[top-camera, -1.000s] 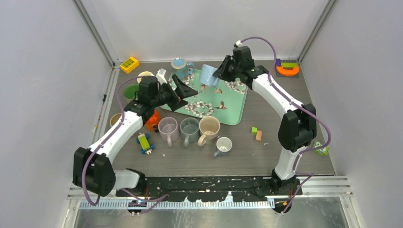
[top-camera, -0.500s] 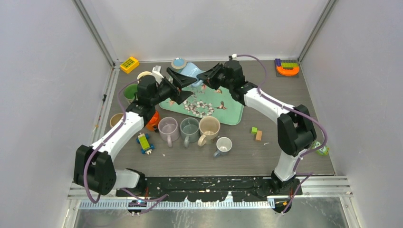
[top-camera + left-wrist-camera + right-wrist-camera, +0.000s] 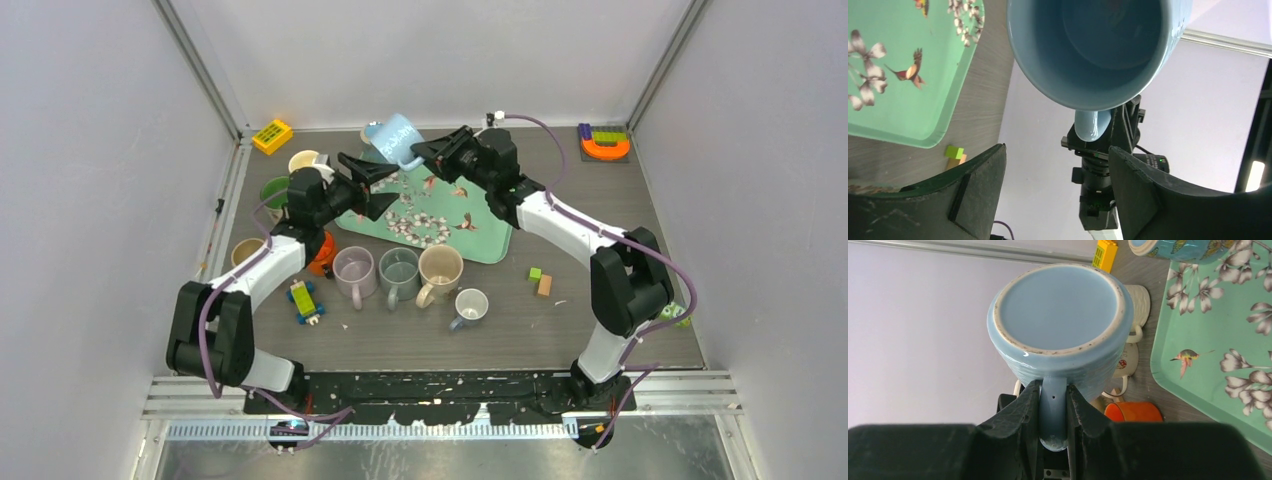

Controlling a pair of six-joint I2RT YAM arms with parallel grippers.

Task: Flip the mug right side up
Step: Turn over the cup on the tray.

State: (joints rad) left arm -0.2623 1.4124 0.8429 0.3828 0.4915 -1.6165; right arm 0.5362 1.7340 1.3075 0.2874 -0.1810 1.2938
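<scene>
The light blue mug (image 3: 397, 139) hangs tilted in the air over the far left corner of the green tray (image 3: 480, 225). My right gripper (image 3: 435, 152) is shut on its handle (image 3: 1053, 400), and the mug's base (image 3: 1060, 310) faces the right wrist camera. My left gripper (image 3: 365, 185) is open and empty, just below and left of the mug. In the left wrist view the mug's open mouth (image 3: 1098, 45) faces down at the spread fingers (image 3: 973, 190), apart from them.
A mauve mug (image 3: 354, 268), a grey-green mug (image 3: 399, 268), a beige mug (image 3: 440, 268) and a small white mug (image 3: 470, 305) stand in front of the tray. An orange mug (image 3: 322, 250), a toy car (image 3: 305, 300), a yellow block (image 3: 272, 135) and small blocks (image 3: 540, 280) lie around.
My right gripper has carried the blue mug left and up off the tray and tipped it over. My left gripper has moved back and up under the mug.
</scene>
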